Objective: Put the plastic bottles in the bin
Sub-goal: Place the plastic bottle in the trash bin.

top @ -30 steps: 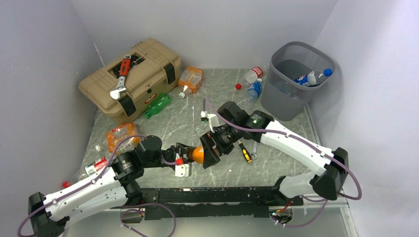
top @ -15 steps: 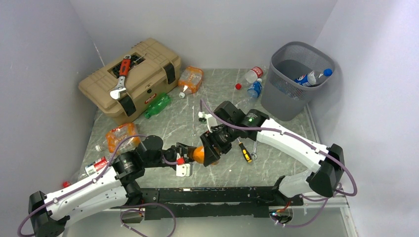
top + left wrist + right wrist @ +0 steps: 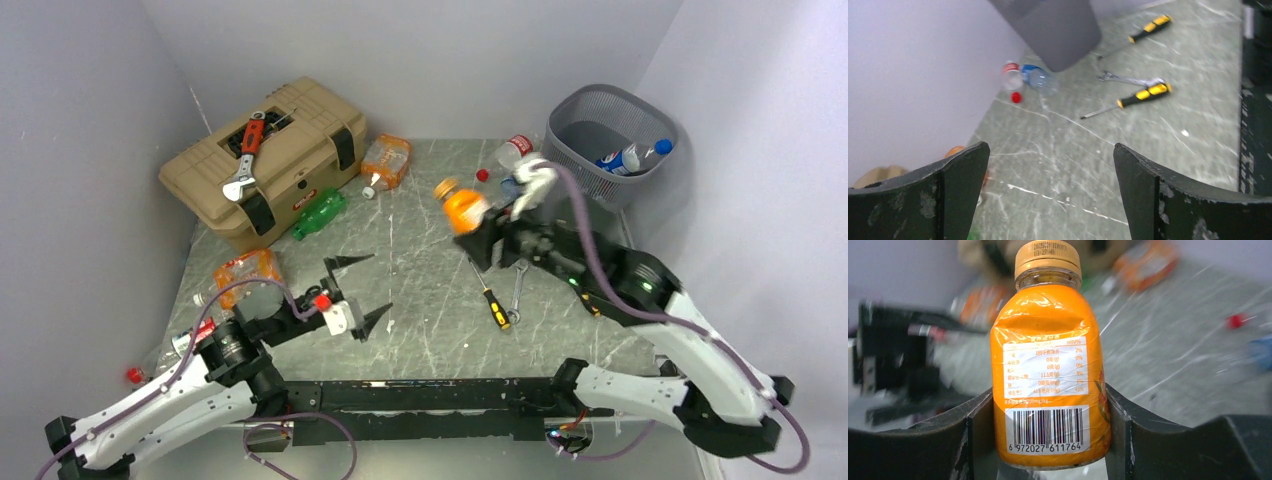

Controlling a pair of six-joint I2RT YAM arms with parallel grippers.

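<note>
My right gripper (image 3: pixel 477 226) is shut on an orange bottle (image 3: pixel 461 206) with a tan cap, held above the table a little left of the bin (image 3: pixel 582 206). In the right wrist view the orange bottle (image 3: pixel 1048 365) stands upright between both fingers (image 3: pixel 975 425). The grey mesh bin holds a blue-labelled bottle (image 3: pixel 628 157). My left gripper (image 3: pixel 362 288) is open and holds nothing, high over the near-left table (image 3: pixel 1050 146). Loose bottles lie about: a green one (image 3: pixel 318 212), two crushed orange-labelled ones (image 3: pixel 385 160) (image 3: pixel 245 272), and clear ones (image 3: pixel 514 149) beside the bin.
A tan toolbox (image 3: pixel 290 135) with a red-handled wrench (image 3: pixel 247 155) on it sits at the far left. A yellow-handled screwdriver (image 3: pixel 492 300) and a wrench (image 3: pixel 517 285) lie mid-table. Red caps (image 3: pixel 482 175) (image 3: pixel 133 375) are on clear bottles. Walls close in on both sides.
The left gripper let go of the orange bottle, opened wide and drew back left. The right gripper closed on the bottle, lifted it and carried it away toward the bin.
</note>
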